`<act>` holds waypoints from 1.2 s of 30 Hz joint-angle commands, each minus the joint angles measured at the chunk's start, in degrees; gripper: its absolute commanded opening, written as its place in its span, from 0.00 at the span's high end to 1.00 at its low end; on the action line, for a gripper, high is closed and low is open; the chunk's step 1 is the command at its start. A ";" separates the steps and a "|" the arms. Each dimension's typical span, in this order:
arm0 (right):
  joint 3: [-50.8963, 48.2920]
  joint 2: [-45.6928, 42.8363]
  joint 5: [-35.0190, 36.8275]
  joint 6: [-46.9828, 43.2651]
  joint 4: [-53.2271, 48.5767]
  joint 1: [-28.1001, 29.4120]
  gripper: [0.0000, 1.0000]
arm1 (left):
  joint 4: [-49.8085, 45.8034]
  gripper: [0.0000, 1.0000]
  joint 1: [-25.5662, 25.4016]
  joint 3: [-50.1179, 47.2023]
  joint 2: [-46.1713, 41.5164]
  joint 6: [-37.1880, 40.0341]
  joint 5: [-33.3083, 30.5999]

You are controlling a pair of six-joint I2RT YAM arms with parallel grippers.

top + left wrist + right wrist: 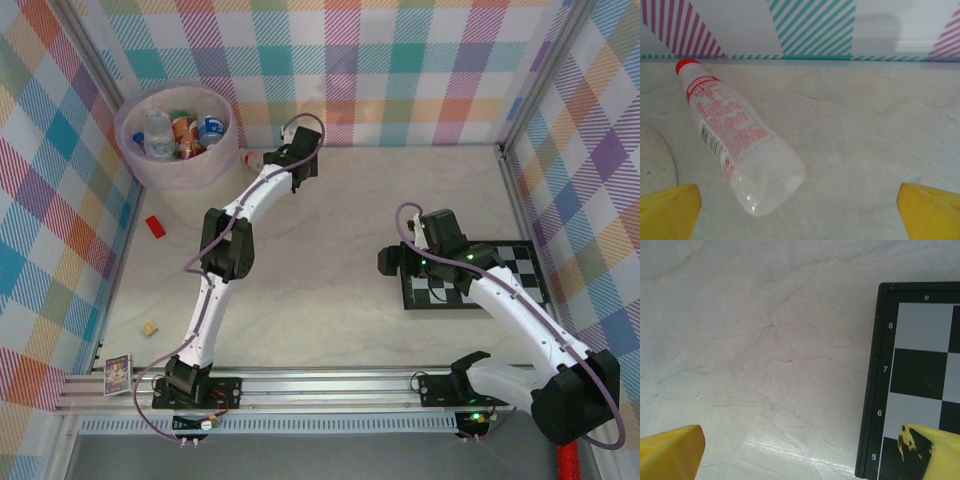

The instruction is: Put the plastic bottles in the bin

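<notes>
Plastic bottles (180, 135) fill the bin (150, 175) at far left. We see one red-capped bottle (735, 135) lying on the table (865, 125) just right of it, with the left gripper (800, 212) spread wide beside it. The right gripper (800, 450) is spread wide at the checkerboard (920, 365) edge.

Both arms are the same build: white tube-ish links on the left arm (262, 192) and the right arm (515, 310), with chunky black housings (228, 245) at the joints. A thin purplish cable (300, 122) loops off each arm near the wrist and runs along the links toward the black bases (186, 385). Little green lights (428, 263) glow on the right arm. The jaws are bright yellow, and one pad (922, 450) on the right set has black scuffs.
</notes>
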 commanded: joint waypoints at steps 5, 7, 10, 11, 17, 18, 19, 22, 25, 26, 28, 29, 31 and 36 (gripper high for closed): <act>-1.37 -0.71 1.08 -0.70 -1.93 -0.25 0.01 | 4.35 0.00 2.74 3.72 5.15 -2.25 -1.57; -1.46 -0.80 1.10 -0.72 -2.22 -0.19 0.01 | 4.15 0.00 3.59 4.40 6.27 -3.78 -0.58; -1.96 -1.11 1.14 -0.52 -2.11 -0.25 0.01 | 3.51 0.00 4.52 5.55 7.99 -5.34 1.30; -2.15 -1.14 1.12 -0.39 -2.04 -0.30 0.01 | 3.29 0.00 4.62 5.87 8.40 -5.40 1.61; -2.42 -1.46 0.84 -0.10 -2.10 -0.26 0.01 | 2.18 0.02 5.28 5.76 9.28 -5.92 2.42; -2.42 -1.66 0.86 -0.12 -2.10 -0.25 0.01 | 2.13 0.05 5.33 5.67 9.15 -5.94 2.52; -2.29 -1.71 0.88 -0.08 -2.21 -0.29 0.01 | 2.00 0.09 5.42 5.62 9.11 -5.85 2.61; -2.13 -1.94 0.72 0.01 -2.27 -0.25 0.01 | 2.09 0.18 5.42 5.41 8.69 -5.40 3.31; -1.94 -1.37 0.46 0.46 -1.90 -0.25 0.01 | 2.12 0.28 5.46 4.76 8.04 -5.13 3.92; -1.75 -1.05 0.44 0.70 -1.89 -0.25 0.01 | 2.01 0.30 5.42 4.30 7.57 -5.10 4.18; -1.00 -0.21 0.01 1.14 -1.64 -0.25 0.01 | 2.85 0.35 5.42 2.41 6.17 -5.13 4.74; -0.82 0.03 -0.22 1.24 -1.35 -0.28 0.01 | 3.33 0.37 5.42 1.28 5.46 -5.10 5.01; -0.41 0.38 -0.85 1.36 -0.53 -0.24 0.01 | 4.01 0.40 5.37 -0.99 3.49 -4.91 5.39; 1.00 1.47 -1.33 1.15 -0.45 -0.29 0.01 | 6.45 0.47 5.07 -6.99 -1.67 -3.56 5.65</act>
